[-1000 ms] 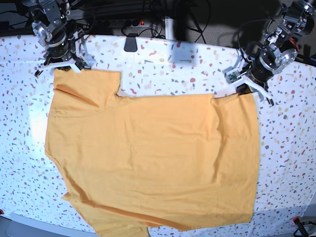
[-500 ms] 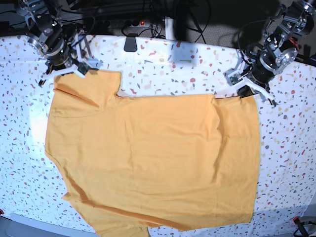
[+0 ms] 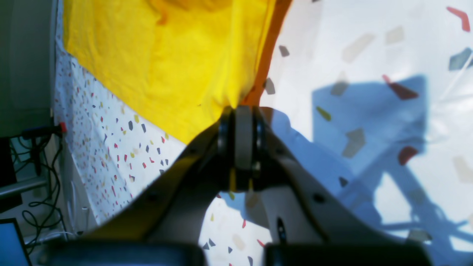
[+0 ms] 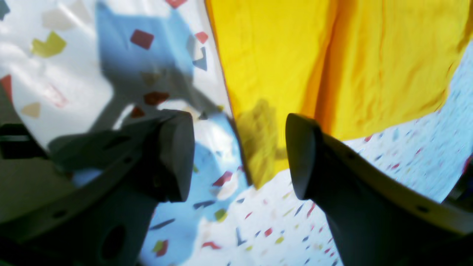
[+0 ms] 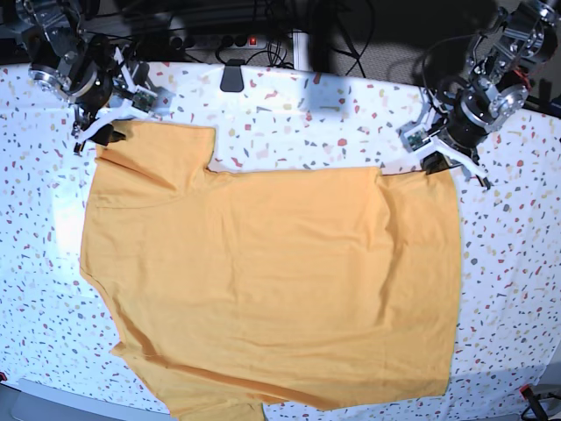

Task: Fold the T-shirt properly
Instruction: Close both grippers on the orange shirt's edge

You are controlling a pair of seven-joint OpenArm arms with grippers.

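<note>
T-shirt (image 5: 272,281) spread flat across speckled table (image 5: 289,114), near hem hanging past the near edge, plain side up. At far right corner, left gripper (image 5: 438,162) raised above the table, jaws clenched on a pinch of the shirt's edge. At far left, right gripper (image 5: 110,123) poised over the sleeve corner, fingers (image 4: 177,155) spread wide, straddling the fabric edge without closing. Beyond, cables along the far table edge.

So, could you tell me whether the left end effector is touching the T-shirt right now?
Touching. In the left wrist view, the left end effector is shut, with the T-shirt corner's yellow fabric pinched between the tips and puckering toward them.
</note>
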